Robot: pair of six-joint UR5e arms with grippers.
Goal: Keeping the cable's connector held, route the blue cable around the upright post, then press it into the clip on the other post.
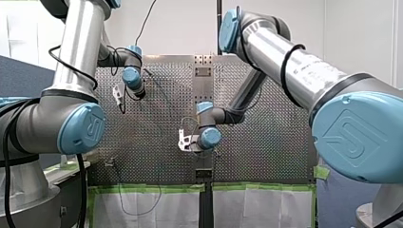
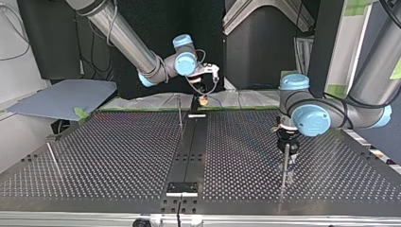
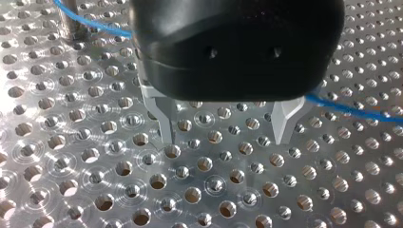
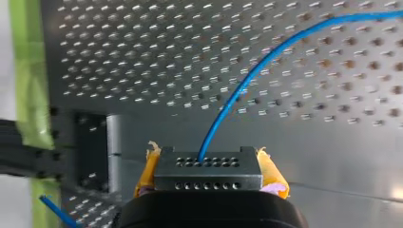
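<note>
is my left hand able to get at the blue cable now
Likely yes: my left hand is open and empty, and the blue cable runs close beside it, nothing in between.

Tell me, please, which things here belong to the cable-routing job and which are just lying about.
Job: blue cable; connector, clamped in my right gripper; upright post; my open left gripper.
Lying about: green tape; grey board; white sheets.

The worktop (image 3: 71, 142) is bright perforated metal, the blue cable (image 4: 247, 80) smooth and glossy, the connector (image 4: 207, 174) matt grey metal, the left hand (image 3: 224, 138) housing matt black plastic.
</note>
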